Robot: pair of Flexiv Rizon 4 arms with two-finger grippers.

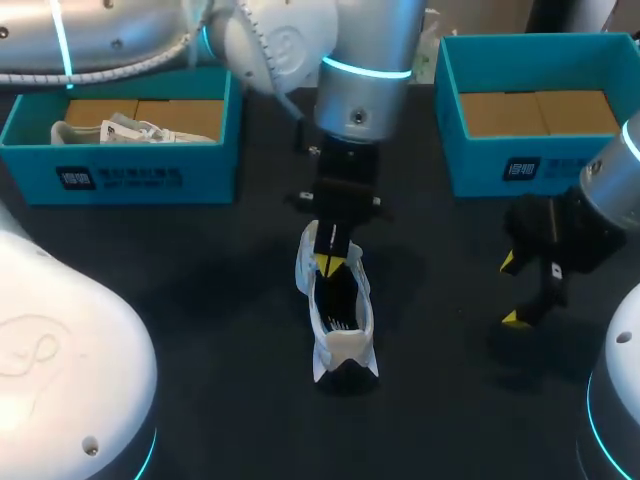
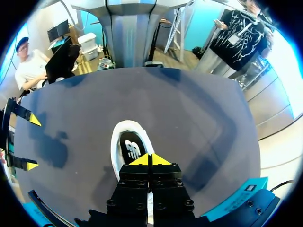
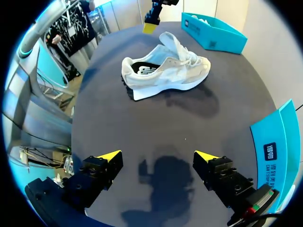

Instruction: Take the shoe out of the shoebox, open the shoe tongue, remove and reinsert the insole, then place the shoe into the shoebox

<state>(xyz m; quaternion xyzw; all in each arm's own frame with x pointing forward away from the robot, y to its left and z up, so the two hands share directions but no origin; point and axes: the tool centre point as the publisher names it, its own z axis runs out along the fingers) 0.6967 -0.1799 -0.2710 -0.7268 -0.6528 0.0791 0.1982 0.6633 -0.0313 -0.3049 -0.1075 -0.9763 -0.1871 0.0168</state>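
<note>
A white sneaker (image 1: 340,315) stands on the black table, heel toward me, its tongue (image 3: 169,41) raised. The black insole (image 2: 134,147) with a white logo lies inside. My left gripper (image 1: 330,264) hangs over the shoe's front half, fingers shut tip to tip (image 2: 150,160); nothing shows between the tips. In the right wrist view its yellow tip (image 3: 150,27) sits just beside the tongue's top. My right gripper (image 1: 512,290) stands open to the right of the shoe, above bare table (image 3: 157,156), and holds nothing.
A teal shoebox (image 1: 120,175) at the back left holds a second white shoe (image 1: 130,130). Another teal shoebox (image 1: 530,170) at the back right shows only its cardboard floor, close behind my right gripper. My arm bases fill the near corners.
</note>
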